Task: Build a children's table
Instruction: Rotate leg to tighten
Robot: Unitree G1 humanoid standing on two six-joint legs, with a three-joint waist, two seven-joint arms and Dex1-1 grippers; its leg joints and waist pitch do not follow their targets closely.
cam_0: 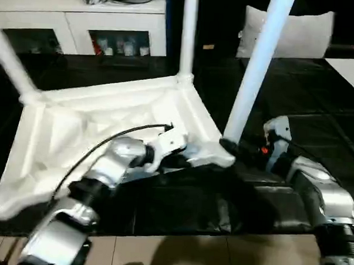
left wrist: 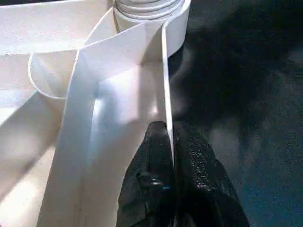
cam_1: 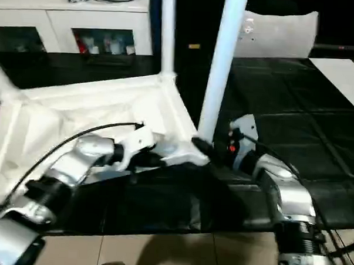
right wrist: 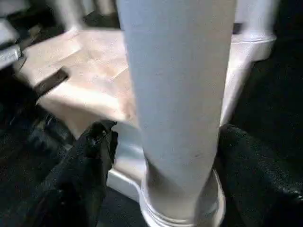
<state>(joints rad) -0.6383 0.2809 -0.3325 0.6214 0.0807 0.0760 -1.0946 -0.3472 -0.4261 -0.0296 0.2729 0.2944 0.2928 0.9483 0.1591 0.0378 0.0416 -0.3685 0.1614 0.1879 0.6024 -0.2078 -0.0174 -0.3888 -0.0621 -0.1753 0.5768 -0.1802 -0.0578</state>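
right gripper is standing at the base of the near-right leg, black fingers spread either side of the tube with a gap showing, so apart and not clamping; leg is sitting in the corner socket of the upturned table top, leaning a bit rather than dead upright; left gripper is pinched together on the thin rim wall of the top near that same corner, gripping it as it moves along with the hand; top is lying ribbed side up on the black work table, toward its front edge, near corner almost at the edge; another leg is standing in the far right corner, a third at the far left corner; judgement: leg looks seated or nearly; to do this step well, keep the left pinch firm so the top isn't sliding off the front edge, keep right fingers clear of the tube while backing off, check collar is fully down and leg is straight before leaving
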